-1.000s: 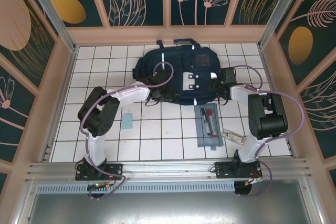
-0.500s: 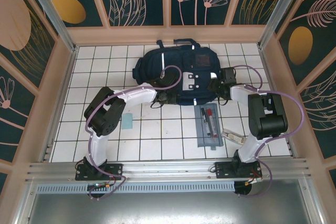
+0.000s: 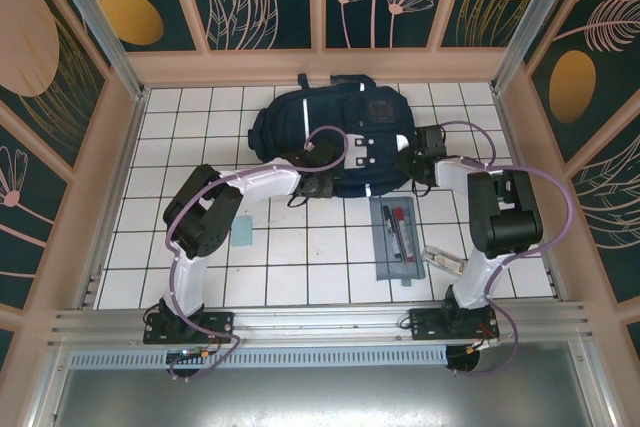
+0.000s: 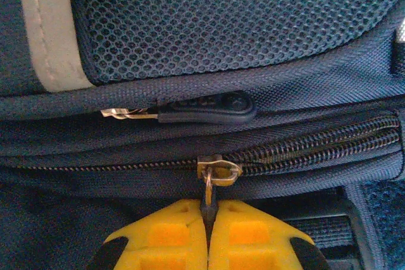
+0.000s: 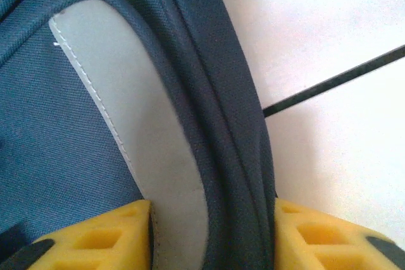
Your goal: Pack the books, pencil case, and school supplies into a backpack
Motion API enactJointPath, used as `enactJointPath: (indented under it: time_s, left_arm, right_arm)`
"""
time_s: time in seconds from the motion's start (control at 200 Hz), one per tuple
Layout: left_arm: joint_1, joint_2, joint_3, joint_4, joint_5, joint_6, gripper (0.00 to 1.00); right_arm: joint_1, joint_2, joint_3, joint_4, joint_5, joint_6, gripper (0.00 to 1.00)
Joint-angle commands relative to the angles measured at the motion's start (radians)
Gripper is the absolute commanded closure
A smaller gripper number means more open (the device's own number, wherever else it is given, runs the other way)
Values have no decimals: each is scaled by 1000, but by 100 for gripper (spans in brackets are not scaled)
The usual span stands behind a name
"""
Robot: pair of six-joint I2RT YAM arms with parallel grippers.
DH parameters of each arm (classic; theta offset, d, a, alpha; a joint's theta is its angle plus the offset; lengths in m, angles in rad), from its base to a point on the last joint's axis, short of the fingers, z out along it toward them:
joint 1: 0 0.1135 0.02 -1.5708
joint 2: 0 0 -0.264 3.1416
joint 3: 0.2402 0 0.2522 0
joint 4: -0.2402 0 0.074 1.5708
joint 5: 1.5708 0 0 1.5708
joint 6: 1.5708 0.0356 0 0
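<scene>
The navy backpack lies flat at the back of the tiled table. My left gripper is at its near edge. In the left wrist view the yellow fingers are shut on the metal zipper pull hanging from the slider. My right gripper is at the backpack's right side, its jaws pressed on the dark piped edge beside a white stripe. The grey-blue pencil case with a red and a black pen lies in front. Books are out of view.
A small light-blue flat piece lies on the tiles at the left. A whitish oblong piece sits right of the pencil case, near the right arm. A second zipper with a black pull runs above the held one. Wooden walls enclose the table.
The left arm reached right along the backpack's near edge and its jaws closed on the zipper pull. The right jaws narrowed onto the backpack's edge.
</scene>
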Motion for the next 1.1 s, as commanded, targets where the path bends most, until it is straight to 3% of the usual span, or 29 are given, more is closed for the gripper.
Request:
enactJointPath:
  time_s: [0.0,0.14,0.665,0.846,0.996,1.096]
  left_arm:
    - [5,-20,12,-58,-78,28,100]
    - [43,-76,-23,-36,-72,53,100]
    - [230,-183,-128,-85,-95,146,100]
    - [206,-241,-145,-60,177,142,100]
    - [132,-297,-176,39,371,58,100]
    - [101,-288,-178,155,482,-31,100]
  right_arm:
    - [8,61,-28,-73,41,-9,77]
    - [-8,52,-16,-78,47,-31,100]
    - [-72,104,152,-157,156,-161,100]
    - [-82,198,329,-190,160,-194,100]
    - [-80,246,477,-247,62,-161,57]
    - [-80,191,457,-232,-41,-120,38]
